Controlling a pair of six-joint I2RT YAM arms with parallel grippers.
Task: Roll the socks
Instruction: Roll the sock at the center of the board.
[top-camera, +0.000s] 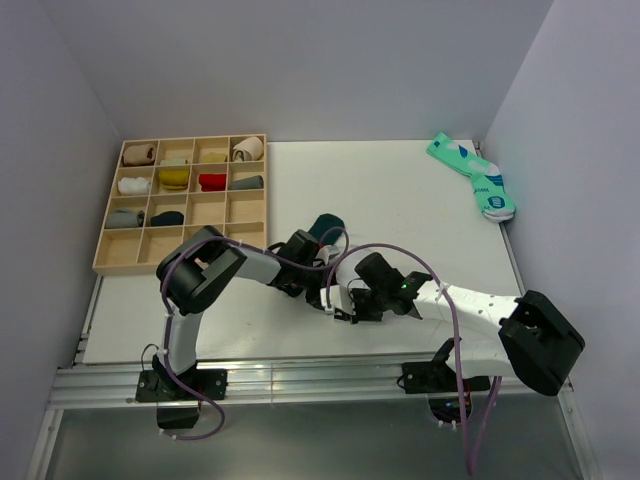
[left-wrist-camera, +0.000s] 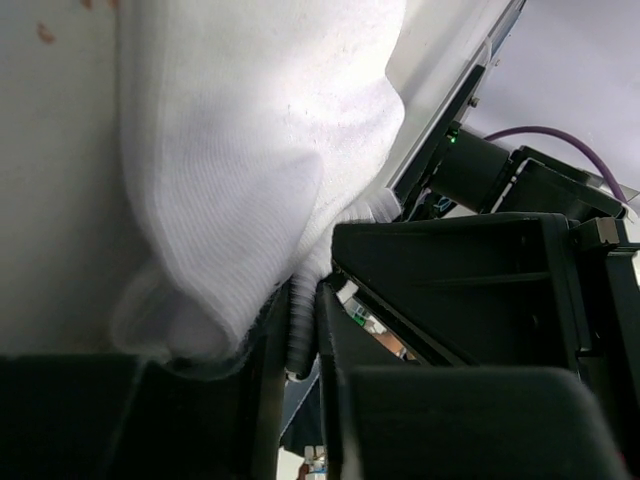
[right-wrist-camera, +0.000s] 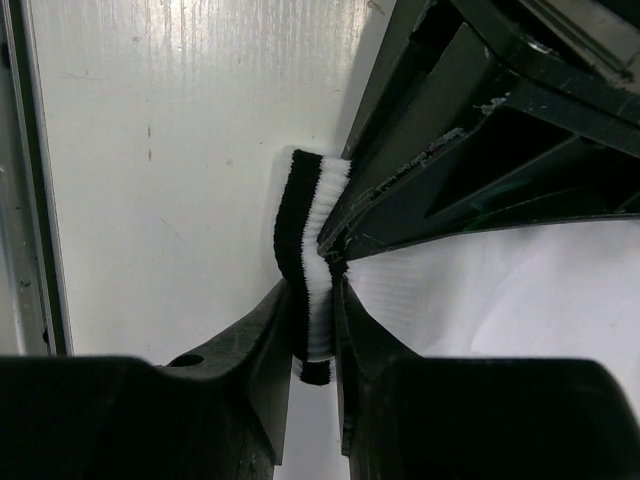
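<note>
At the centre of the white bench (top-camera: 380, 190), we see the left end effector (left-wrist-camera: 300, 325) nearly closed, pinching a fold of the white sock (left-wrist-camera: 250, 150). The right end effector (right-wrist-camera: 316, 315) clamps that sock's black-striped cuff (right-wrist-camera: 300, 215) between narrow jaws. The dark green sock (top-camera: 326, 226) lies just above both wrists, mid-frame in the overhead view. A wooden tray (top-camera: 110, 262) of rolled socks (top-camera: 175, 180) sits at upper left.

Bright even light, soft-focus close-ups
</note>
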